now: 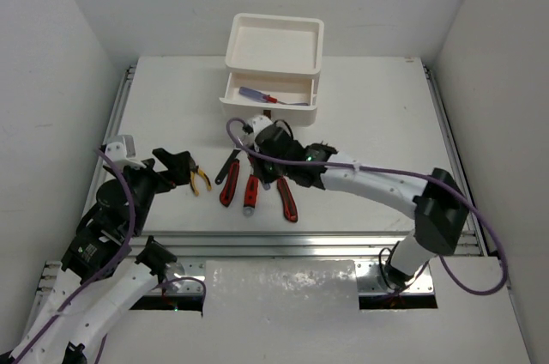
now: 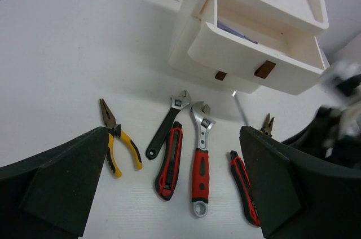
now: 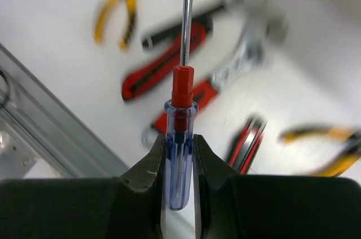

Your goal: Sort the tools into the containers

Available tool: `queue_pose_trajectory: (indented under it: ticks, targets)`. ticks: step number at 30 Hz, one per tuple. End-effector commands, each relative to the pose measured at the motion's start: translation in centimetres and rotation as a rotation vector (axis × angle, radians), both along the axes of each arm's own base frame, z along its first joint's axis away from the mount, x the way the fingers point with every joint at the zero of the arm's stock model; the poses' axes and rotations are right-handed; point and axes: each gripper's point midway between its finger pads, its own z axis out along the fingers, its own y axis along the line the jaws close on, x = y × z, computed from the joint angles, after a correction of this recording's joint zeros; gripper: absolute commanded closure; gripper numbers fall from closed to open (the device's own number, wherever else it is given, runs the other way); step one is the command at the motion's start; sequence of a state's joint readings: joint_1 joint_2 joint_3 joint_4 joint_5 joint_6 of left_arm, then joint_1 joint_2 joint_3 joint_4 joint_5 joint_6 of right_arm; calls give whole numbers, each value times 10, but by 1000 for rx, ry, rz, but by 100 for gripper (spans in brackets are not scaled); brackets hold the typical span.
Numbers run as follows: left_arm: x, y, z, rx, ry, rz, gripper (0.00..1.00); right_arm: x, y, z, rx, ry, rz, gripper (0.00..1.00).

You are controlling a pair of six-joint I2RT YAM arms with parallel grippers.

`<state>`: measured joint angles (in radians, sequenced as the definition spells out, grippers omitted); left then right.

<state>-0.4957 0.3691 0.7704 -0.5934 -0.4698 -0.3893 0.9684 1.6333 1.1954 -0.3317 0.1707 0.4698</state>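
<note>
My right gripper [image 3: 179, 137] is shut on a clear blue-handled screwdriver [image 3: 180, 160] with a red collar, held above the tools with its steel shaft [image 3: 188, 19] pointing away. In the top view the right gripper [image 1: 259, 136] hovers just in front of the white drawer unit [image 1: 316, 62]. The unit's upper drawer [image 1: 225, 100] stands open with another blue-and-red screwdriver [image 1: 257, 94] inside. My left gripper [image 1: 177, 166] is open and empty, beside yellow pliers [image 1: 200, 180]. On the table lie a black-handled wrench [image 2: 165, 127], a red-handled wrench [image 2: 200, 167] and two red-black knives [image 2: 170, 161].
The unit's top tray [image 1: 319, 31] shows nothing inside. A second pair of pliers [image 2: 267, 124] peeks out behind my left finger [image 2: 271, 182]. The aluminium table rail [image 1: 300, 242] runs along the near edge. White walls stand on both sides.
</note>
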Motion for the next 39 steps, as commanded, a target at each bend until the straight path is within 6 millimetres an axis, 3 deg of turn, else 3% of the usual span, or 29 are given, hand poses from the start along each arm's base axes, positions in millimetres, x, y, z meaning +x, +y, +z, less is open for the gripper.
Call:
queue_pose_trajectory:
  ticks: [1,2,4,5,7,11,16,21,22,24,27,30,33,35,37,39]
  targets:
    - [2,2,10,-13,-44,9,0,41,10,98,39,-326,201,92]
    - [2,2,10,-13,-44,11,0,57,13,124,17,-455,270,93]
    - [3,2,9,-12,-38,12,0,89,6,143,-14,-571,313,93]
    - [3,2,9,-12,-38,11,0,104,7,167,-22,-664,332,93]
    - [3,1,8,-10,-36,11,0,134,5,186,-34,-700,358,92]
    - [5,1,5,-4,-25,14,0,173,7,189,-114,-709,400,89]
    - [7,-1,4,1,-17,9,0,209,-1,174,-208,-689,407,86]
    - [7,-1,3,2,-15,9,0,211,-17,158,-260,-674,389,83]
    - [7,-1,3,3,-15,7,0,209,-20,166,-254,-687,381,80]
    - [8,-2,3,4,-12,4,0,204,-21,174,-231,-690,365,42]
    - [9,-3,2,9,-5,4,0,196,-24,197,-184,-707,335,27]
    - [10,-3,0,12,0,4,0,183,-25,213,-116,-683,305,25]
    - [10,-3,0,11,-1,4,0,167,-24,207,-49,-605,268,34]
    - [10,-3,0,12,2,4,0,157,-24,199,-6,-548,220,60]
    - [11,-4,0,13,3,2,0,150,-43,182,56,-442,4,80]
    - [11,-3,-1,14,4,5,0,128,-56,154,135,-298,-136,79]
